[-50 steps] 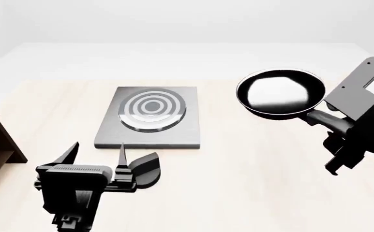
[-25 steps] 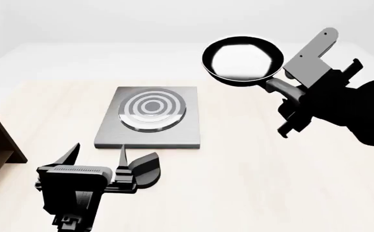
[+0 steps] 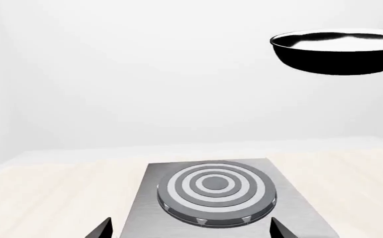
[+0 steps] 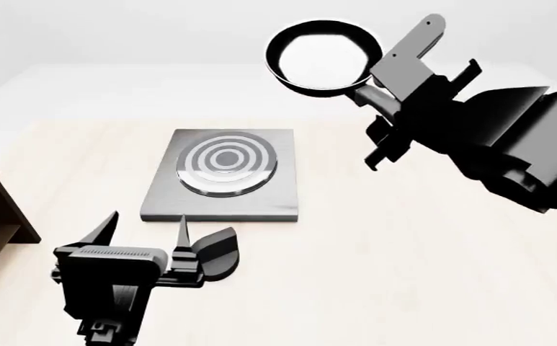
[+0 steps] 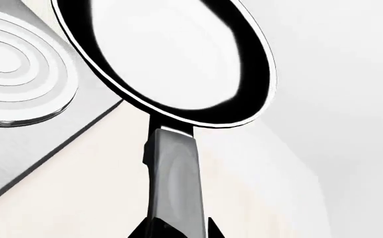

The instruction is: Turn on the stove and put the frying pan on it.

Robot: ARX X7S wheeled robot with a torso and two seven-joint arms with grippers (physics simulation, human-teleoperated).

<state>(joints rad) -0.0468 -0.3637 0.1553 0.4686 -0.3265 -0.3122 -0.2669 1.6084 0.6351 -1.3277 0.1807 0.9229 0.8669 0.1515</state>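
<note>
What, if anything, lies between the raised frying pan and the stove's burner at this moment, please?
Nothing: in the left wrist view the frying pan hangs high above and to one side of the burner, with only empty air and the plain backdrop between them.

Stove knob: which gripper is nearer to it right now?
Left. The left gripper sits right at the knob on the stove's front edge; the right gripper holds the frying pan high above.

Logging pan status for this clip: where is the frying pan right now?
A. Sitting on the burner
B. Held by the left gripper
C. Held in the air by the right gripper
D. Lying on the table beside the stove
C: the right gripper grips the handle of the frying pan, which hangs in the air above the stove, whose burner is bare.
</note>
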